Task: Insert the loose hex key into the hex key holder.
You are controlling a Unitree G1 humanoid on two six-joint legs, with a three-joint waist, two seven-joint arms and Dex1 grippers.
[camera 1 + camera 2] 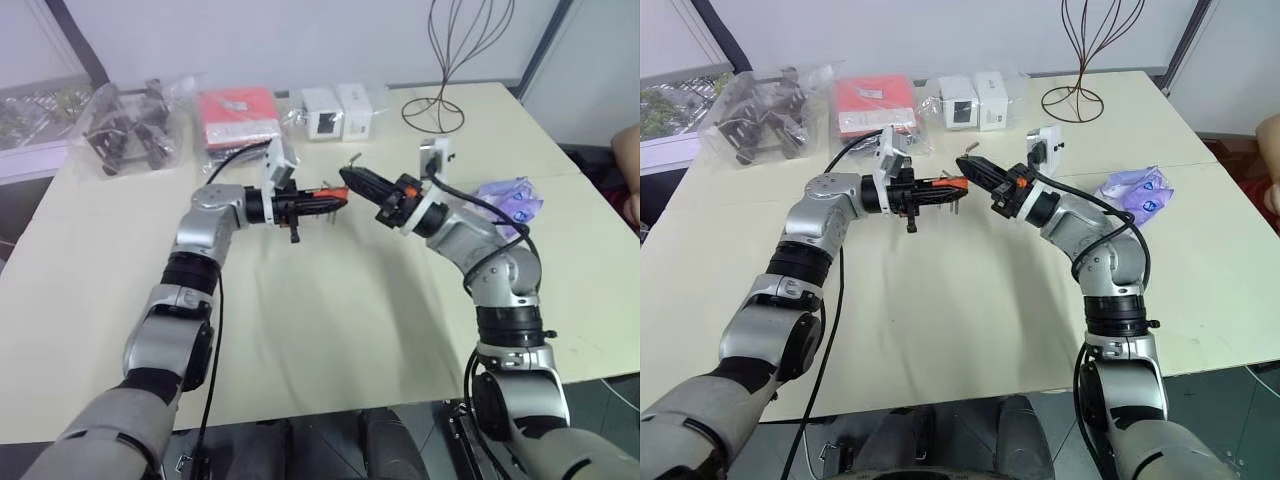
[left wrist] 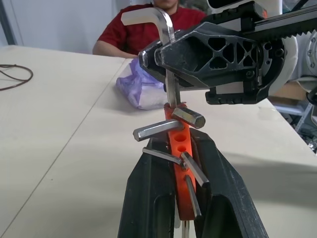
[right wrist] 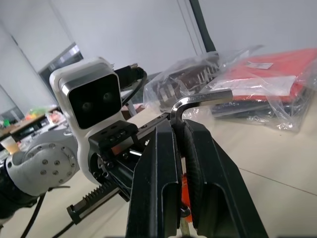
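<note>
Gripping loose hex key point(image 2: 166, 29), tip apparently entering hex key holder point(image 2: 179, 148)

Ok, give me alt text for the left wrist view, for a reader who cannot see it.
The left pincer grips the orange hex key holder upright, while the right pincer holds the loose hex key vertically, its lower end at the holder's top. Behind them on the pale table lies a purple tissue pack, with a person in a red shirt seated beyond.
</note>
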